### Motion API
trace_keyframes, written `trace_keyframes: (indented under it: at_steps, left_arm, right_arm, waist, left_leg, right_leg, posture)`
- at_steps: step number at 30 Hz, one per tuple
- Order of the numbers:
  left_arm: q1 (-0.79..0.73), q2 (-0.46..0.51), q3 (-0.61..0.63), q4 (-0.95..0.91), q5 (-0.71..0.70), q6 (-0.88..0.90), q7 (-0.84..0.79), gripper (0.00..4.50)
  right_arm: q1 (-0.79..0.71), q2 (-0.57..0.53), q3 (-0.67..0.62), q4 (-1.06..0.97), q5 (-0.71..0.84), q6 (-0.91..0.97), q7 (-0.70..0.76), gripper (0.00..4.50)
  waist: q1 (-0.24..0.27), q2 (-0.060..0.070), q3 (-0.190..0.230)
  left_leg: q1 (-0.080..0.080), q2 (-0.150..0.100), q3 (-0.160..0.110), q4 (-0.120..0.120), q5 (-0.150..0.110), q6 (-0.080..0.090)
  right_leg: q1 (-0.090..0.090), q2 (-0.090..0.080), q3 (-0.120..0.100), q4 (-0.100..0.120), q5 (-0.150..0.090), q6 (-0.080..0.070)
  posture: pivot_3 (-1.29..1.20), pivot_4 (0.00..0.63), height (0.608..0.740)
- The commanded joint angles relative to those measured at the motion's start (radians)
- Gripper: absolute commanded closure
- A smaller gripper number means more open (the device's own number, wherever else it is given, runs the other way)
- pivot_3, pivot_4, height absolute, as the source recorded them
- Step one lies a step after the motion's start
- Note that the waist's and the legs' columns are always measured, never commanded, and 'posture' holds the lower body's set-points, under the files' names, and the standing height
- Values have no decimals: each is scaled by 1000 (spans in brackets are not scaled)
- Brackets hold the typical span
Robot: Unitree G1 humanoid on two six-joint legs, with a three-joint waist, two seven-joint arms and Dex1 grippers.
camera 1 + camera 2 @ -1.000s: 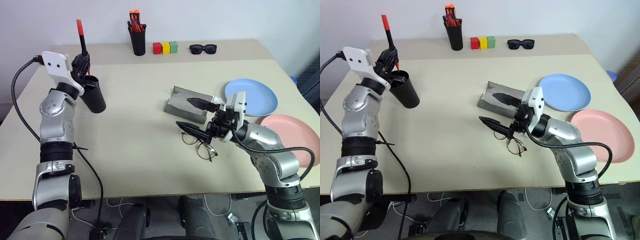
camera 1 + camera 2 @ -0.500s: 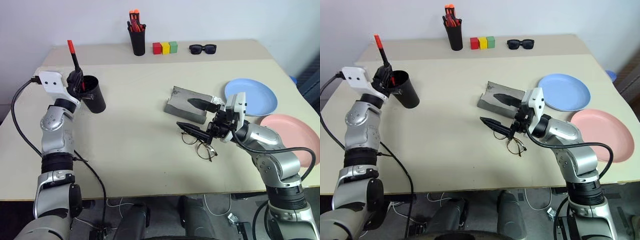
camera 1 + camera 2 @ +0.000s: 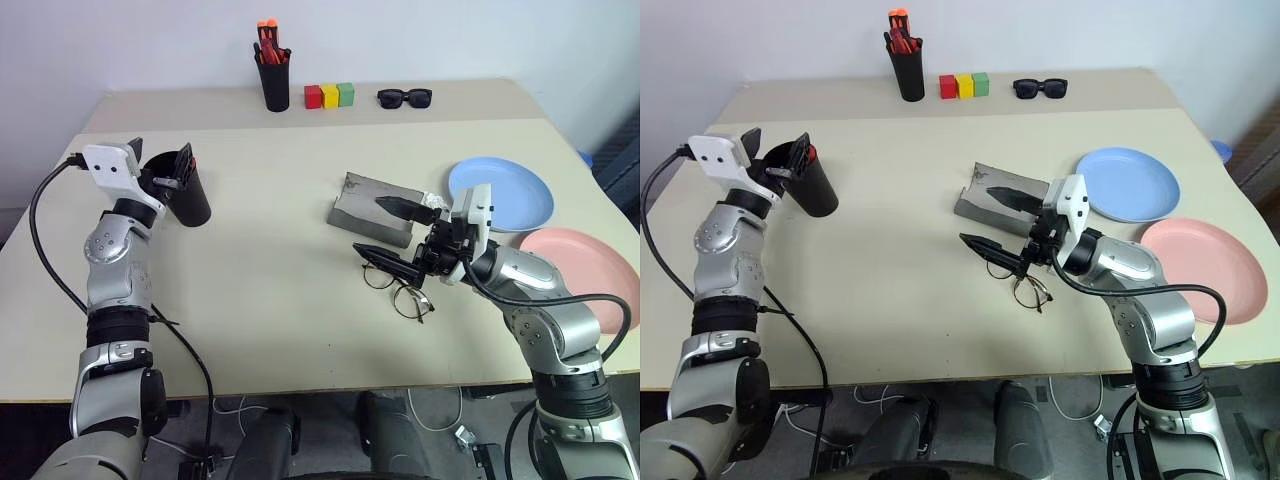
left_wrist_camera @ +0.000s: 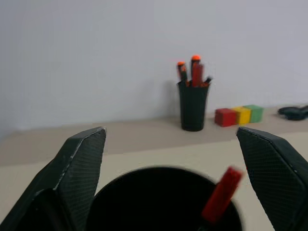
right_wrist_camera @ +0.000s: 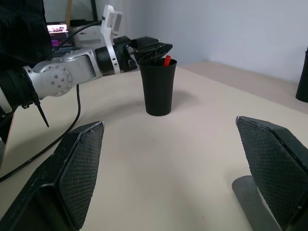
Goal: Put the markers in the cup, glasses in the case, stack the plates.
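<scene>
The plates, light blue point(image 3: 501, 194) and salmon pink point(image 3: 585, 276), lay side by side, unstacked, at the right edge of the beige table point(image 3: 260, 290), whose near-left stretch lay bare below a pale wall. The left wrist view showed the marker's point(image 4: 220, 194) red cap inside the cup point(image 3: 187, 196) at far left, the left gripper point(image 3: 160, 163) spread wide and empty over its rim. The right gripper point(image 3: 392, 236), released, hovered between the grey case point(image 3: 360, 205) and the glasses point(image 3: 400, 293).
</scene>
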Motion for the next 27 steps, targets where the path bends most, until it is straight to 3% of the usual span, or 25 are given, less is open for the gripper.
trace_keyframes:
  at_steps: [1,7,17,21,27]
  left_arm:
    - [-26,16,-9,-99,-41,35,-64,26]
    - [-45,11,-55,-161,-47,120,-113,26]
    - [9,21,-178,-291,-107,327,-329,26]
    - [23,17,-198,-292,-80,331,-344,26]
    - [89,34,-200,-393,-170,454,-428,26]
  right_arm:
    - [-34,0,-22,6,-10,-26,-11,0]
    - [-57,6,-11,41,-33,-11,-50,0]
    - [-120,10,25,158,-234,-52,-198,0]
    - [-128,25,24,167,-241,-62,-197,0]
    - [-191,34,114,234,-426,-62,-302,0]
  waist:
    - [0,0,0]
    - [0,0,0]
    - [-5,0,0]
    - [-3,0,0]
    - [-7,0,0]
  left_leg:
    - [0,0,0,0,0,0]
    - [0,0,0,0,0,0]
    - [0,0,0,-1,0,0]
    - [0,0,1,-1,0,0]
    - [0,0,1,-1,0,0]
  right_leg:
    - [0,0,0,0,0,0]
    - [0,0,0,0,0,0]
    - [0,0,0,0,0,0]
    - [0,1,1,0,0,0]
    - [-1,1,1,1,0,0]
  posture:
    - [0,150,740]
    - [0,150,740]
    - [0,150,740]
    - [0,150,740]
    - [0,150,740]
